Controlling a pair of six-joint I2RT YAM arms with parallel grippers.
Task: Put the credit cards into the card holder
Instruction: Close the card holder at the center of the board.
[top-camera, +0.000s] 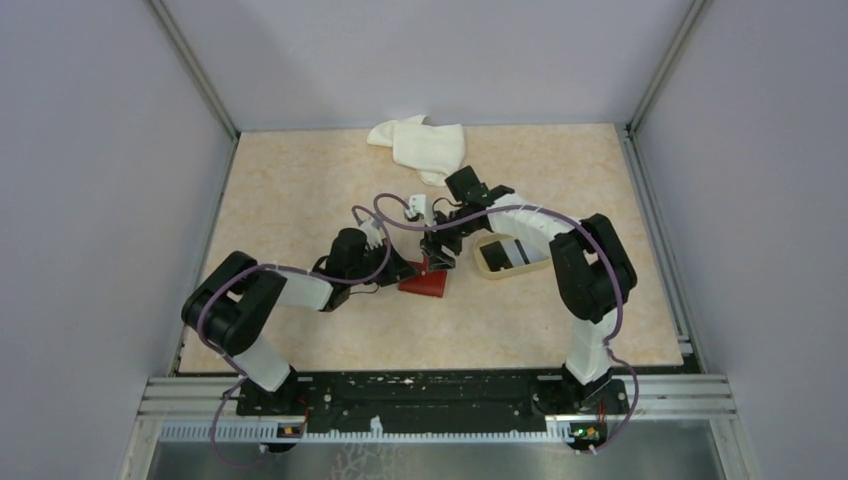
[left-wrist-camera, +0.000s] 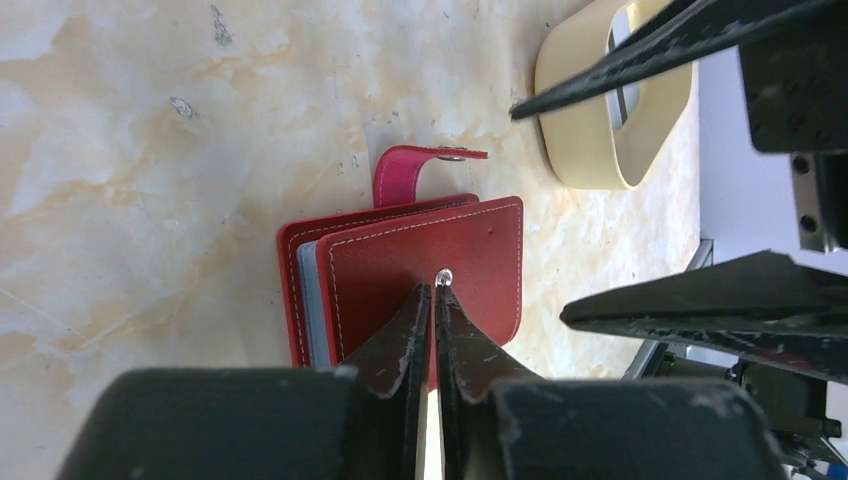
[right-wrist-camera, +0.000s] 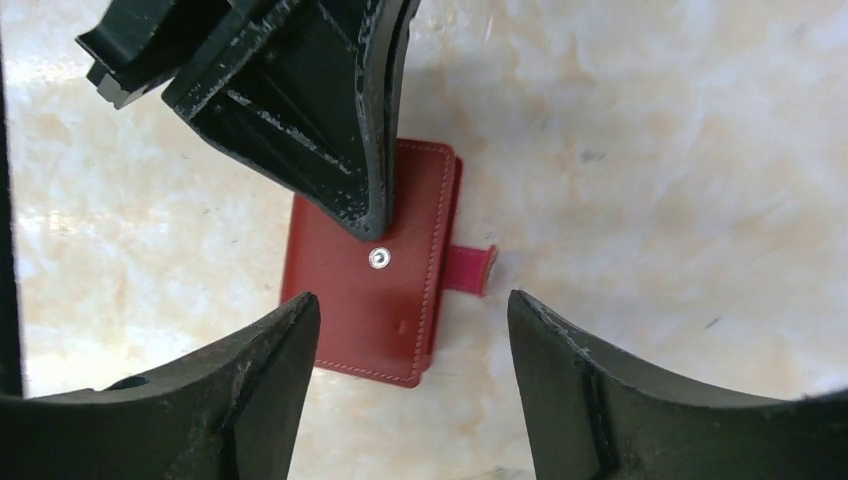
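The left arm is reaching in from the near left corner, elbow bent out wide, forearm lying low across the marbled table (top-camera: 300, 190) and pointing right. The left gripper (left-wrist-camera: 437, 292) is clenched, its two fingers pressed flat together with nothing visible between them, and the tips are sitting on the cover of the dark red card holder (left-wrist-camera: 400, 245), right at the silver snap stud (left-wrist-camera: 443, 275). The holder is lying near the middle of the table, cover slightly offset so pale sleeve edges are showing, its snap tab (left-wrist-camera: 405, 172) sticking out loose; its near edge is showing clear of those fingers. The right arm is arching over from the near right, elbow high, wrist angling down, and the right gripper (right-wrist-camera: 410, 298) is hanging above the holder with fingers spread wide, grasping nothing. Just right of it sits the beige tray (top-camera: 490, 272); something dark and pale is lying inside, too small for me to name. A white cloth (top-camera: 425, 145) is lying crumpled by the back wall.
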